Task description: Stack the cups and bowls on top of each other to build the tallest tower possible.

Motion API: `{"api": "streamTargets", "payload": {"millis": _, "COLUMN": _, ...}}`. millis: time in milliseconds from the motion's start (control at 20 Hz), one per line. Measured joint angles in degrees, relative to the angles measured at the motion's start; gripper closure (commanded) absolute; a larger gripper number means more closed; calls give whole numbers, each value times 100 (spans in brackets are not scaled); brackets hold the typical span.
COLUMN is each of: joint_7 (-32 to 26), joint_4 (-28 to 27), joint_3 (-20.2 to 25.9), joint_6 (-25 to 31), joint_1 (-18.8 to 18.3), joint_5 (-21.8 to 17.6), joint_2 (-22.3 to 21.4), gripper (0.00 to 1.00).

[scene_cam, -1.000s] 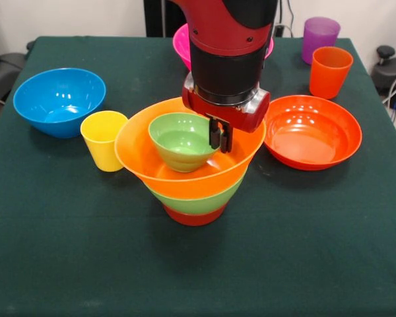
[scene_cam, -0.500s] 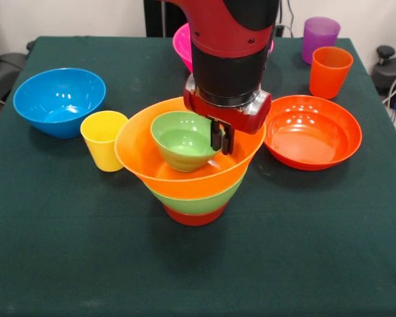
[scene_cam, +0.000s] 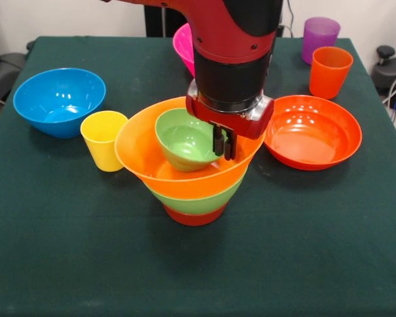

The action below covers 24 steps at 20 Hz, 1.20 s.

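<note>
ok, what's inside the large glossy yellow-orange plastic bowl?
A small green plastic bowl, gripped at its rim by the gripper. The large yellow-orange bowl has its floor beneath covered.

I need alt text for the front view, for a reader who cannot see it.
A red and black robot arm's gripper grips the rim of a small green bowl atop the tower of nested bowls on a dark green table. Other bowls and three cups stand around.

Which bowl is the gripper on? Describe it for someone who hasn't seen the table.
At the table's middle stands the tower of nested bowls. In its wide yellow-orange bowl sits the small green bowl, tilted, its rim pinched by the gripper. It is the smallest bowl and the only green one on top.
</note>
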Motion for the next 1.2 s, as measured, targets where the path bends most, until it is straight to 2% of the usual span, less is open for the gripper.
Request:
{"api": "streamTargets", "payload": {"millis": 500, "joint_7": 0, "joint_4": 32, "joint_3": 41, "joint_6": 0, "joint_1": 0, "joint_5": -1, "joint_2": -39, "gripper": 100}}
{"api": "streamTargets", "payload": {"millis": 1200, "joint_7": 0, "joint_4": 220, "joint_3": 67, "joint_6": 1, "joint_1": -8, "joint_5": 1, "joint_2": -520, "gripper": 100}}
